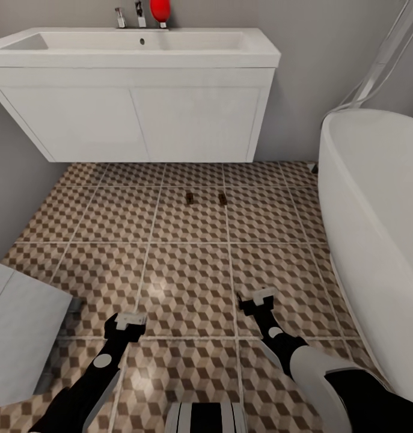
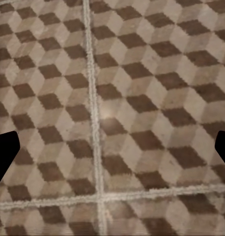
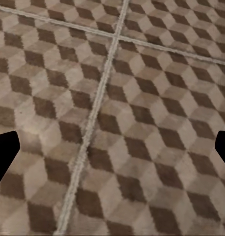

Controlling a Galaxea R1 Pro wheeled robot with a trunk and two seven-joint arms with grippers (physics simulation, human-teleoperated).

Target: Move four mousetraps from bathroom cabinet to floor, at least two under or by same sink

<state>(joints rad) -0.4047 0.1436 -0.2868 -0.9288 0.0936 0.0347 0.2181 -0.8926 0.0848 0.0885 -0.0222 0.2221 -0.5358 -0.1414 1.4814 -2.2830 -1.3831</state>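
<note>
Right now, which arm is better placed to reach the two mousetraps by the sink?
Right, probably. The right gripper hangs open and empty, further forward and nearer the mousetraps than the left gripper, also open.

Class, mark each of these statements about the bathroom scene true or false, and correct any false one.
1. Two mousetraps lie on the bathroom floor. True.
2. They lie touching each other. False: a gap separates them.
3. The right gripper holds a mousetrap. False: both it and the left gripper are open and empty.
4. A bathtub stands at the right of the head view. True.
5. The sink cabinet doors are open. False: they are closed.
</note>
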